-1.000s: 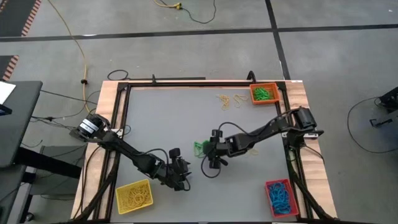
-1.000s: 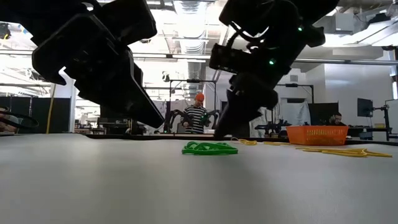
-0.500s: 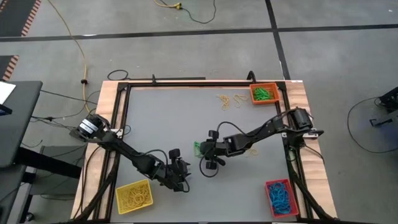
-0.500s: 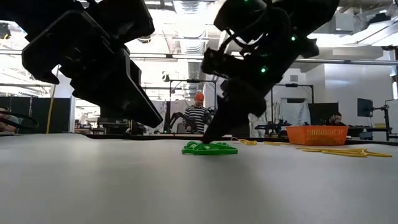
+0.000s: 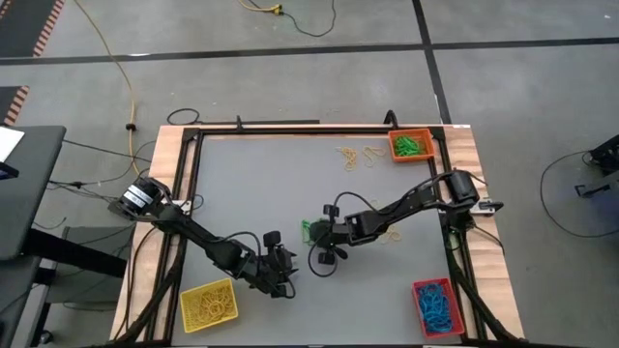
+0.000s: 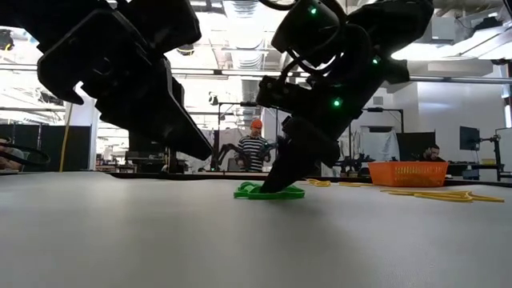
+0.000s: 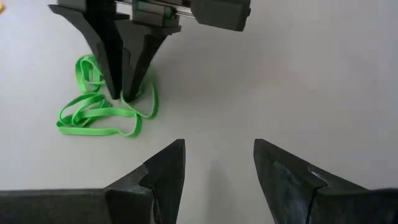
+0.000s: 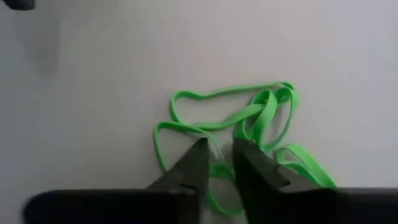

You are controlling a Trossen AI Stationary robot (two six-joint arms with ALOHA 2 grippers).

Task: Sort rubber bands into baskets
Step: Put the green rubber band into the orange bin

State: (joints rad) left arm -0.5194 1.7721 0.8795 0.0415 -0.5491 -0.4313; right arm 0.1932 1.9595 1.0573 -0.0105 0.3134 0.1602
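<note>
Now right hand [image 8: 217,163] pinching green rubber bands [image 8: 249,124], surface centre.
Tangle may slip; orange basket [image 5: 412,146] at 1 o'clock.

Grey table [image 5: 261,184] with wooden rim [image 5: 166,155] and black frame rail [image 5: 290,127]. Grey floor [image 5: 193,58] with dark lines; long yellow cable [image 5: 116,58] at far left, another cable [image 5: 290,14] far. Dark desk [image 5: 24,184] left of table. Low view: person [image 6: 254,150] in striped shirt and orange cap, far back in the room.
</note>
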